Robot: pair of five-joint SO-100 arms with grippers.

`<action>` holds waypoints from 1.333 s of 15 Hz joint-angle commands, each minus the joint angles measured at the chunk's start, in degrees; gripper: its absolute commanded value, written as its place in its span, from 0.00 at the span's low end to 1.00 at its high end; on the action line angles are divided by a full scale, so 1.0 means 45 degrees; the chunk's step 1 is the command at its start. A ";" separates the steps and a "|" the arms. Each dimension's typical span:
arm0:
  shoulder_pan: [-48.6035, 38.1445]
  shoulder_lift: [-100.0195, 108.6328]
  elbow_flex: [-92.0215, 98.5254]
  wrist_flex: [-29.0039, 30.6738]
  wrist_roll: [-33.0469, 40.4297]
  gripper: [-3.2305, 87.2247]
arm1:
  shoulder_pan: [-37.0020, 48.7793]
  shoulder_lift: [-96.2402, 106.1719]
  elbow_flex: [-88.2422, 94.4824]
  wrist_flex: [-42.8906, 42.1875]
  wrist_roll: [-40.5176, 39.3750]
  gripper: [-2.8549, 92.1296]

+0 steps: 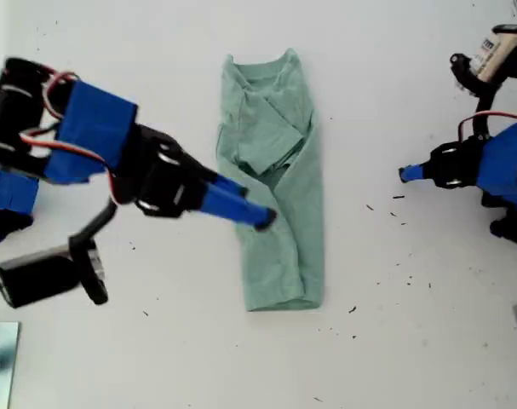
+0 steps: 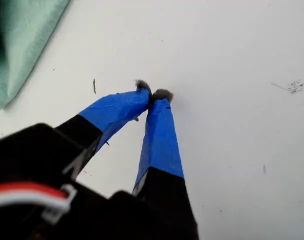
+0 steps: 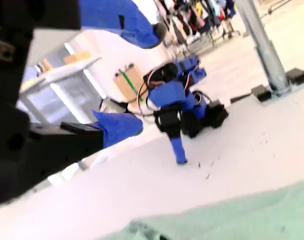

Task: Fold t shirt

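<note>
The pale green t shirt (image 1: 275, 183), folded into a narrow strip, lies mid-tabletop (image 1: 394, 341) with collar toward the exterior view's top, my first tool (image 2: 153, 94) pinched closed and empty beside it, my second tool (image 3: 141, 80) gaping empty above it.

Our first gripper (image 1: 404, 174) sits at the exterior view's right, its blue-taped fingers (image 2: 159, 125) pressed together at the tips with nothing between them, pointing down at the table. Our second gripper (image 1: 267, 217) reaches in from the exterior view's left on a long, low arm. Its two fingers (image 3: 116, 127) stand wide apart, nothing between them.
</note>
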 commanded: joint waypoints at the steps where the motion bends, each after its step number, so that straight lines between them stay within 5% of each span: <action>1: -0.1836 0.7051 0.9082 -0.0977 -0.1543 0.20 | -0.0059 -0.0020 0.0645 0.0020 0.0137 0.06; 5: -0.2324 1.6094 1.9688 -0.1348 -0.4277 0.03 | -0.0059 -0.0020 0.0645 0.0020 0.0137 0.06; 12: -0.1836 1.6777 2.1641 -0.1406 -0.5625 0.03 | -0.0059 -0.0078 0.0645 0.0020 0.0313 0.06; 14: -0.1172 1.2422 1.7187 0.0273 -0.6250 0.03 | -0.1855 -0.1133 -0.1133 -0.0117 0.1621 0.06; 17: 0.0352 0.5371 0.7461 0.3008 -0.5547 0.03 | -0.3945 -1.1348 -1.2090 0.1094 0.1875 0.06; 18: 0.0566 0.3027 0.4512 0.4102 -0.5078 0.10 | -0.4512 -1.3926 -1.5625 0.1680 0.1641 0.05; 20: 0.1250 -0.0684 -0.0586 0.4883 -0.4023 0.33 | -0.5371 -1.8594 -2.2344 0.4277 0.1309 0.34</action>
